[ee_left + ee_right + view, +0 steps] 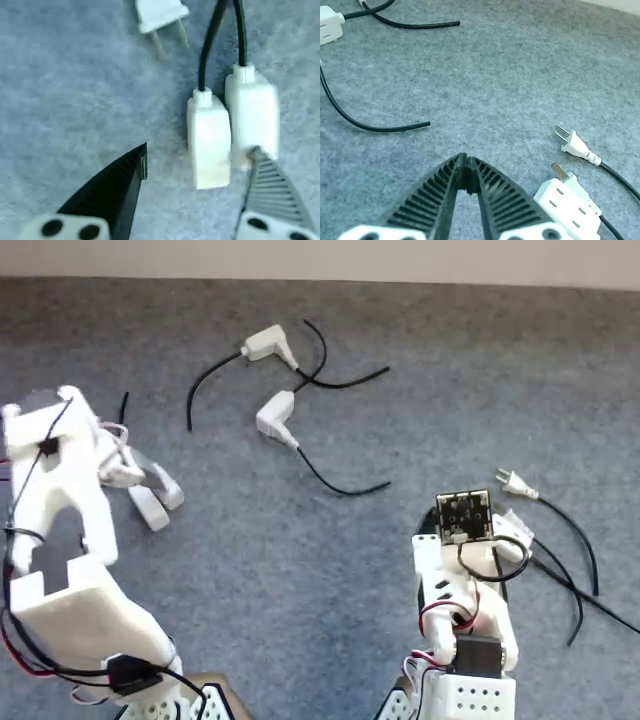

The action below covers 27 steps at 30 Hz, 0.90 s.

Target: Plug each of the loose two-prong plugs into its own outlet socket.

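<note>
In the left wrist view, two white socket blocks (208, 141) (252, 112) on black cords lie side by side, with a loose two-prong plug (160, 15) beyond them. My left gripper (199, 152) is open; its black finger (120, 182) stands beside the blocks and its grey finger (270, 185) is at the end of one block. From above, the left gripper (155, 498) hangs left of two white corded pieces (268, 343) (277, 415). My right gripper (467, 167) is shut and empty over the carpet. A two-prong plug (572, 145) (510, 481) and a white outlet block (567, 200) lie beside it.
Loose black cords (330, 480) curl over the grey carpet (300, 570) in the middle, and more cords (570, 570) trail off at the right. The right arm's base (465, 695) and the left arm's body (80, 600) take up the near edge.
</note>
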Tool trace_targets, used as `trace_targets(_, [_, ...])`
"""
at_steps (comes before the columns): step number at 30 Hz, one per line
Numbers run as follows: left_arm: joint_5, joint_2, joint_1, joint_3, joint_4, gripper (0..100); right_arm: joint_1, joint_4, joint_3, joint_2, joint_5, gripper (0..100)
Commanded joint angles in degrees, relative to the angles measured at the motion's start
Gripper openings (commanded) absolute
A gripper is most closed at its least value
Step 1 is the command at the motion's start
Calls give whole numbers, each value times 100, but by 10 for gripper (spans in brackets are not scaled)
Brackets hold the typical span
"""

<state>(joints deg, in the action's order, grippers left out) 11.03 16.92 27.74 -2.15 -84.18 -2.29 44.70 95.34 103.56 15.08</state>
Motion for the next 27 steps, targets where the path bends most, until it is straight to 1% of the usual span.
trace_targets(1, [79, -268, -497, -760, 914, 308, 57, 40, 796, 31, -44, 8])
trace_targets(5, [466, -268, -505, -1015, 1275, 308, 57, 40, 796, 31, -44, 8])
trace_targets(11, [492, -268, -505, -1200, 1257, 296, 57, 40, 796, 31, -44, 8])
trace_targets(13, [484, -268, -497, -1262, 1257, 251, 57, 40, 796, 31, -44, 8])
trace_targets(19, [440, -268, -391, -1218, 1257, 75, 57, 40, 796, 31, -44, 8])
trace_targets(21, [88, -268, -338, -1218, 1266, 36, 57, 40, 796, 31, -44, 8])
trace_targets(23, [-211, -286, -338, -1218, 1266, 7, 57, 40, 796, 31, -44, 8])
trace_targets(25, [-316, -330, -330, -1200, 1231, 6, 57, 40, 796, 31, -44, 8])
trace_targets(27, [-369, -382, -330, -963, 932, 6, 57, 40, 796, 31, -44, 8])
